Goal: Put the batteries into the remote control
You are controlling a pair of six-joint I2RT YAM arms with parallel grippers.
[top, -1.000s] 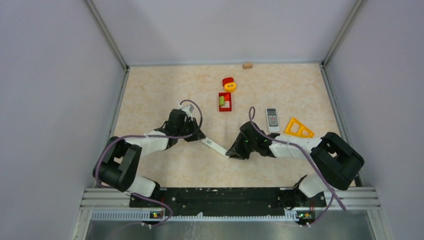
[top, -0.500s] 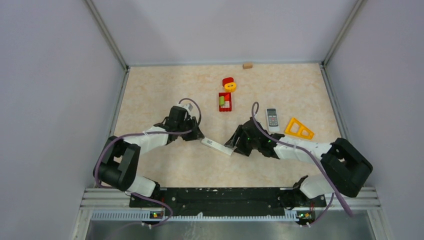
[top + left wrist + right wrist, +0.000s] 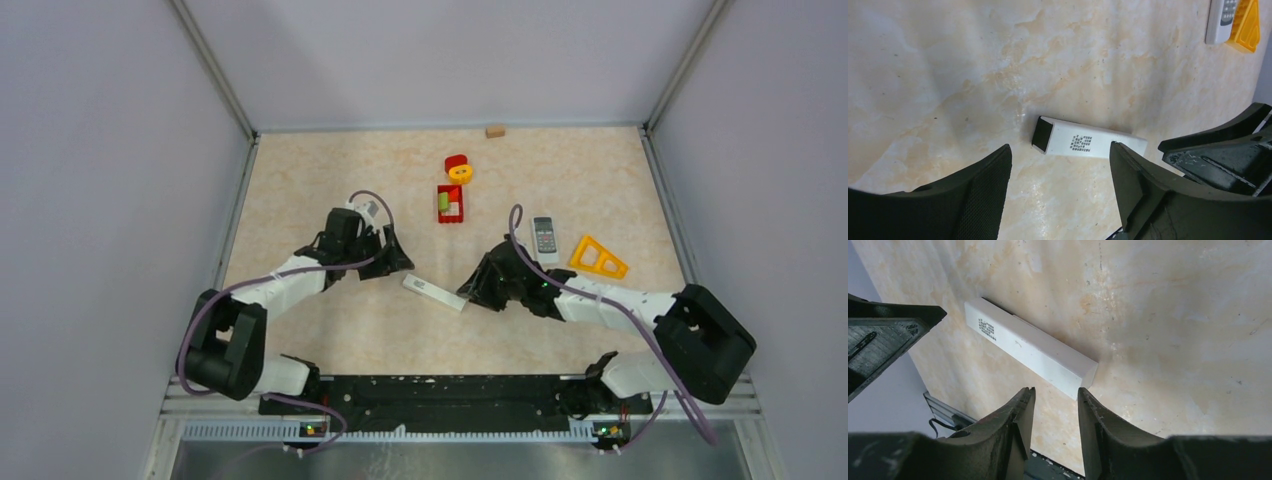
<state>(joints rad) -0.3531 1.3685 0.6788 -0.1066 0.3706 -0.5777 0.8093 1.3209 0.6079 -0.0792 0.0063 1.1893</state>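
The remote control (image 3: 434, 294) is a slim white bar lying flat on the table between my two arms. In the left wrist view the remote control (image 3: 1088, 142) shows a dark open end and a printed label. My left gripper (image 3: 395, 262) hovers just left of that end, and the left gripper (image 3: 1060, 150) is open and empty. My right gripper (image 3: 480, 285) sits at the remote's right end. In its own view the right gripper (image 3: 1055, 390) is open a narrow way, just short of the remote control (image 3: 1028, 347), with nothing between the fingers. The batteries are out of view.
A second, grey remote with buttons (image 3: 544, 239) lies beside a yellow triangle (image 3: 598, 257) at the right. A red tray (image 3: 450, 203) with a green piece and red-and-yellow rings (image 3: 458, 168) sit further back. A tan block (image 3: 494, 130) rests against the back wall.
My left gripper has gone from shut to open and drawn back up and left from the remote's end. The right arm has reached further in, and its jaws have widened slightly.
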